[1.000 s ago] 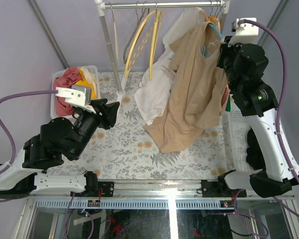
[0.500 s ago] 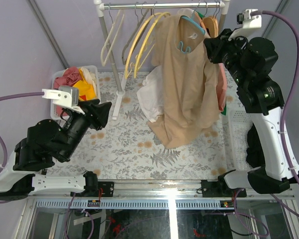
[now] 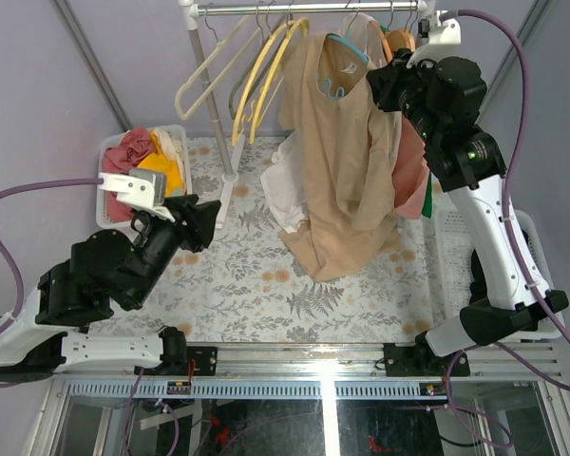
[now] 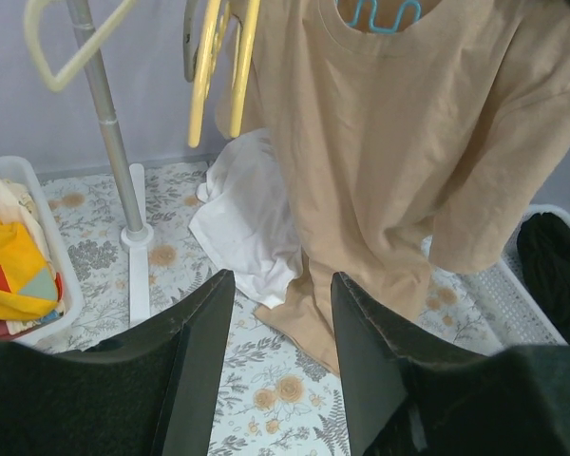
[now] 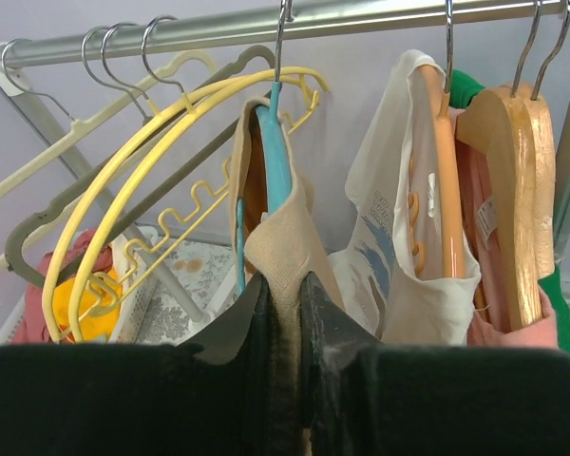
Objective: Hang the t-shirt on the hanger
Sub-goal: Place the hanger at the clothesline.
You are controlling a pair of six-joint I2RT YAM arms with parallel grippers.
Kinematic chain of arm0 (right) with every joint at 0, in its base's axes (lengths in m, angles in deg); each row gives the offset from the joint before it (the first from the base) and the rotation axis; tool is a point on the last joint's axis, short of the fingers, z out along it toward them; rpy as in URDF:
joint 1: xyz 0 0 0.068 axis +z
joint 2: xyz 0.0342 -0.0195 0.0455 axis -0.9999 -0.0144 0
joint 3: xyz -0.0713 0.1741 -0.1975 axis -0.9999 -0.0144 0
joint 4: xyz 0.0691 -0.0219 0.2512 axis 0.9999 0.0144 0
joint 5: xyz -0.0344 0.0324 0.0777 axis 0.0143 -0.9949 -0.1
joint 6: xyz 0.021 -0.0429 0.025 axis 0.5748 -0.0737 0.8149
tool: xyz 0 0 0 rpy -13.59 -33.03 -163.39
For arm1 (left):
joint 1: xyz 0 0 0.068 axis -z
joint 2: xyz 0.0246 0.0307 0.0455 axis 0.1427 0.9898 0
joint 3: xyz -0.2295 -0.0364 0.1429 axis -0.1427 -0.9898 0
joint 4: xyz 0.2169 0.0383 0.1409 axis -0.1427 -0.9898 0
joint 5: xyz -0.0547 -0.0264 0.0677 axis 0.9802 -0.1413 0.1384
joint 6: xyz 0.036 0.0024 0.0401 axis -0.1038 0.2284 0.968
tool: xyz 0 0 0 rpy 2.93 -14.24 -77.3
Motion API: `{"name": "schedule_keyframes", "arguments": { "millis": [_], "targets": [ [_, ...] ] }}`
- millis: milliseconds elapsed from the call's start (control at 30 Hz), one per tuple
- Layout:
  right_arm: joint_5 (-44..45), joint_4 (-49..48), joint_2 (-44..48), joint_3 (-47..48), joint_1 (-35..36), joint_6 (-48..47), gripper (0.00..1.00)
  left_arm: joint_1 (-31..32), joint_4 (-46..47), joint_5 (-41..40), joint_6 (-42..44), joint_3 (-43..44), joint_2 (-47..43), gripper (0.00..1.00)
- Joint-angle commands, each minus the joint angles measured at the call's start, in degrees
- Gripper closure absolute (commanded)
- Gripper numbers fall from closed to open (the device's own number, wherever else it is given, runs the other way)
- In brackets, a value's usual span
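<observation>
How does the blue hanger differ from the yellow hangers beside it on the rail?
The blue hanger wears the tan t-shirt; the yellow hangers are bare. The blue hanger hangs about straight, with the right gripper shut on the shirt's shoulder over it; the yellow hangers sit tilted away, untouched. Both hook onto the metal rail.

Left arm [image 3: 104, 271] hovers high, jaws parted and empty. Right arm [image 3: 470, 157] reaches high, jaws pinched on the t-shirt [image 5: 285, 237].
</observation>
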Motion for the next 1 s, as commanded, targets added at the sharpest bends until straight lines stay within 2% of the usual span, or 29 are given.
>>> {"name": "schedule_keyframes", "arguments": {
  "millis": [0,167,433,967],
  "targets": [
    [2.07,-8.81,1.7,-1.41,-0.14,-1.0,1.0,-0.23,1.4,1.23,-1.2,-1.77,1.22,0.56],
    [3.43,-9.75,1.47,-2.14,-0.2,-3.37,1.0,-0.21,2.65,2.12,-1.5,-2.97,1.78,0.56],
    [3.94,-16.66,5.36,-7.92,-0.16,-5.69,1.0,-0.22,3.07,3.07,-1.82,-3.49,2.91,0.56],
    [6.94,-14.6,9.0,-7.35,-0.14,-10.86,1.0,-0.2,3.11,2.8,-1.9,-4.54,2.0,0.56]
  ]
}}
